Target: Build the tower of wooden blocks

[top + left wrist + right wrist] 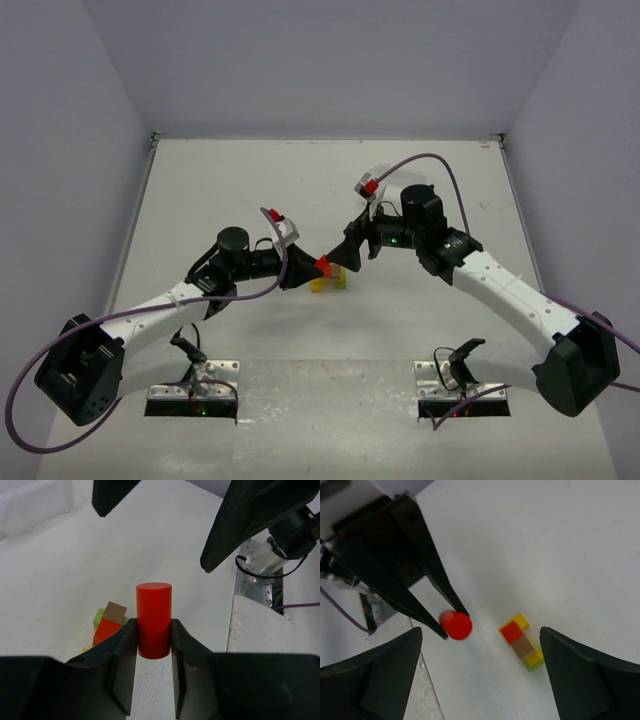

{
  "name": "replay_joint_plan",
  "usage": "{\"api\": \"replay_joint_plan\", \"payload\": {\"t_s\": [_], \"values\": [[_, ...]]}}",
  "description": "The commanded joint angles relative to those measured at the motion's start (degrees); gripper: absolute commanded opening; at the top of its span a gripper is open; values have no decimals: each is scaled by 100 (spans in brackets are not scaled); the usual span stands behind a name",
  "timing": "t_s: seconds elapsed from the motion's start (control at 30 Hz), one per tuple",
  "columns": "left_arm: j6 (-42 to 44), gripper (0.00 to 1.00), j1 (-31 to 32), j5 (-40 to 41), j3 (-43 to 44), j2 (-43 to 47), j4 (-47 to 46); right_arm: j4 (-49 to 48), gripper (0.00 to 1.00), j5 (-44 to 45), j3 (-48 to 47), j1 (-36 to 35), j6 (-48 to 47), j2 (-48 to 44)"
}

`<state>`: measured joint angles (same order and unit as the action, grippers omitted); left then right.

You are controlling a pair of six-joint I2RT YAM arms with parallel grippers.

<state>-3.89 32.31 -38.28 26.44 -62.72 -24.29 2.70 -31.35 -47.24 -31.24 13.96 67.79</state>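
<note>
Within left gripper [153, 626], upright red cylinder [154, 609], overhead just a sliver.

1 red cyl [154, 620], 1 block stack [522, 642]

The wood block tower [330, 282] sits near the white table's [300, 180] centre; mounting plates [214, 369] are fixed at 5 and 7 o'clock.

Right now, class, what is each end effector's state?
Left end effector: closed on the red wooden cylinder.
Right end effector: open, holding nothing.
</note>
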Motion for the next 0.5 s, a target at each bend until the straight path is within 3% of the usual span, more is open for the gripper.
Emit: {"api": "replay_joint_plan", "payload": {"t_s": [0.0,0.27,0.47], "values": [[310,0,158,-526,63,143,-515,-27,97,-336,-539,-95,387,145],[284,0,188,-383,11,320,-523,377,79,-761,-875,-153,940,446],[170,0,192,-80,-173,645,-699,460,72,-833,-753,-223,1173,415]]}}
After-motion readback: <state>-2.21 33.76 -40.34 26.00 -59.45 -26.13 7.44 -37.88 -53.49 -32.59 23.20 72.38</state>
